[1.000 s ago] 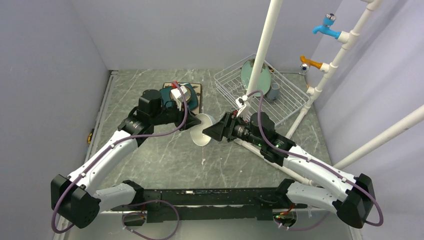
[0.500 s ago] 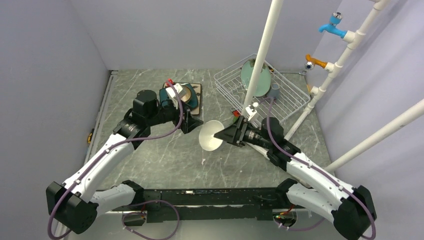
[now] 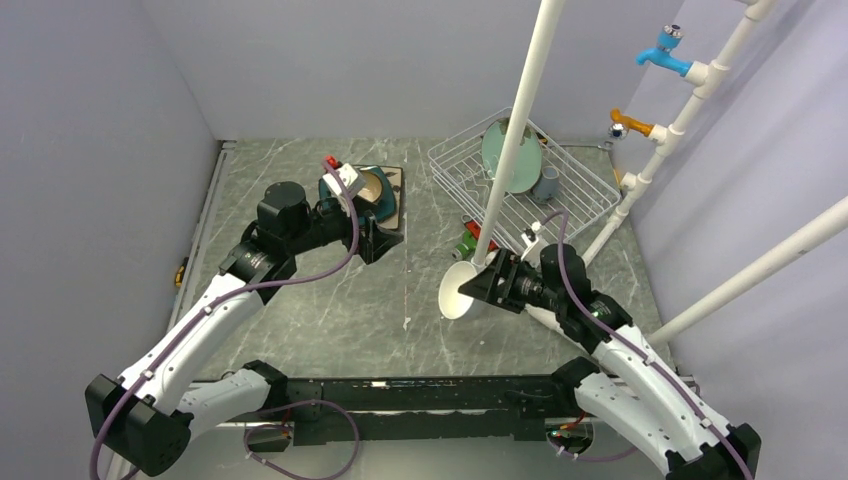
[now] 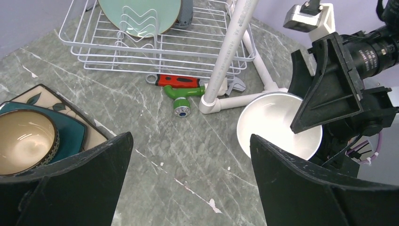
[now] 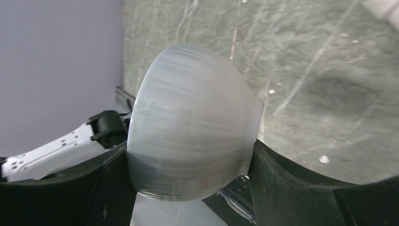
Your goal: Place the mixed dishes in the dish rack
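Note:
My right gripper (image 3: 490, 285) is shut on the white bowl (image 3: 458, 292), holding it on its side just in front of the dish rack (image 3: 585, 200). In the right wrist view the bowl (image 5: 188, 136) fills the space between my fingers. The rack holds an upright mint-green plate (image 3: 510, 155) and a small grey mug (image 3: 546, 183). My left gripper (image 3: 375, 238) is open and holds nothing, beside a brown bowl (image 3: 374, 185) stacked on a teal square plate (image 4: 70, 136) and a cream flowered plate (image 4: 51, 101). The left wrist view shows the white bowl (image 4: 277, 125) and the rack (image 4: 117, 52).
A white pipe frame (image 3: 515, 130) rises in front of the rack, with its foot pipe (image 4: 221, 103) lying on the table. Small red and green items (image 4: 181, 87) lie at the rack's near edge. Blue (image 3: 660, 52) and orange (image 3: 628, 127) taps hang at the right.
My left gripper opened, let go of the white bowl and rose a little. My right gripper carried the bowl right and nearer, toward the rack's front.

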